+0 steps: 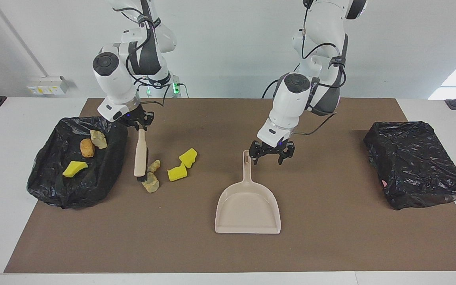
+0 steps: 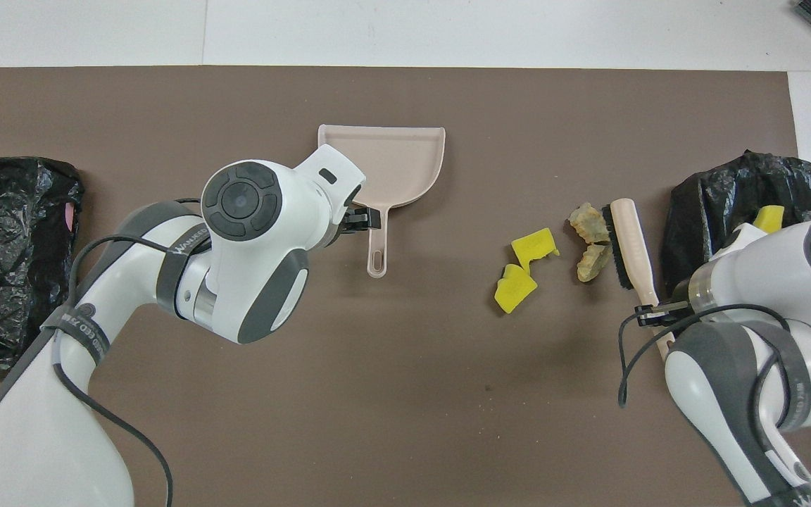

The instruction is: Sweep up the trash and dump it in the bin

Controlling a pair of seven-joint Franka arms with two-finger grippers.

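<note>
The right hand [image 1: 140, 126] was clamped tight on the handle of a beige brush [image 1: 140, 155], whose black bristles touched two beige rock-like lumps [image 1: 151, 181] near the black bag [image 1: 50, 186] at the right arm's end of the counter [image 1: 331, 245]. Two yellow sponge chunks [image 1: 182, 165] lay beside them. Three more pieces [image 1: 87, 147] sat on that bag. The left hand [image 1: 270, 155], spread wide and empty, hung just beside the beige dustpan [image 1: 247, 206] handle.

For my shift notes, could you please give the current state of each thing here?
Right gripper: shut on brush, bristles at beige lumps.
Left gripper: open, beside dustpan handle.
Dustpan: flat, empty.
Yellow sponge pieces: loose on mat.
Bag at the right arm's end: holds three pieces.
</note>
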